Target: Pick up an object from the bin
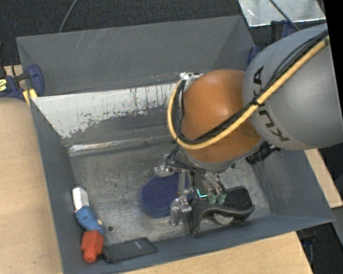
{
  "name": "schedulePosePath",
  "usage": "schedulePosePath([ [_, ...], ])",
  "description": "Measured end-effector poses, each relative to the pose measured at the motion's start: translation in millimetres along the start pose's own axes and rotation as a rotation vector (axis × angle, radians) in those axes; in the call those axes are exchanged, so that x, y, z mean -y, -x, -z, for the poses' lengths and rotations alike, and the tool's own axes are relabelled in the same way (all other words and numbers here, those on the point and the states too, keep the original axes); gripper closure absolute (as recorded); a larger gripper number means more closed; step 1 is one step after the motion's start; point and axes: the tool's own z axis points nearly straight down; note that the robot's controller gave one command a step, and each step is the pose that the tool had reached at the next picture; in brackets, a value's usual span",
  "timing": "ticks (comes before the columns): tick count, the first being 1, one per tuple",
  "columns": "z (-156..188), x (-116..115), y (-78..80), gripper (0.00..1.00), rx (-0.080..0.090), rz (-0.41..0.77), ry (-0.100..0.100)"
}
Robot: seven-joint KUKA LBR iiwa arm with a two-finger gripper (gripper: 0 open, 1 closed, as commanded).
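My end effector (194, 214) low in the bin (59, 184).
Between blue disc (155, 197) and black object (237, 200); grip state I cannot tell.

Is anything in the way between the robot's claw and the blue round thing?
No, nothing I can see. The gripper sits right beside the dark blue round thing. A black thing lies on the gripper's other side, and a flat black piece lies nearer the front wall.
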Motion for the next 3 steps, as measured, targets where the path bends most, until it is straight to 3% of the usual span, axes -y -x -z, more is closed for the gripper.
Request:
schedulePosePath([
  [1, -95, 42, 36.7, 0.0, 0.024, 0.109, 0.008],
  [2, -89, 42, 42.2, 1.0, 0.044, 0.106, 0.008],
  [3, 69, 38, 56.4, 1.0, 0.018, 0.113, 0.001],
])
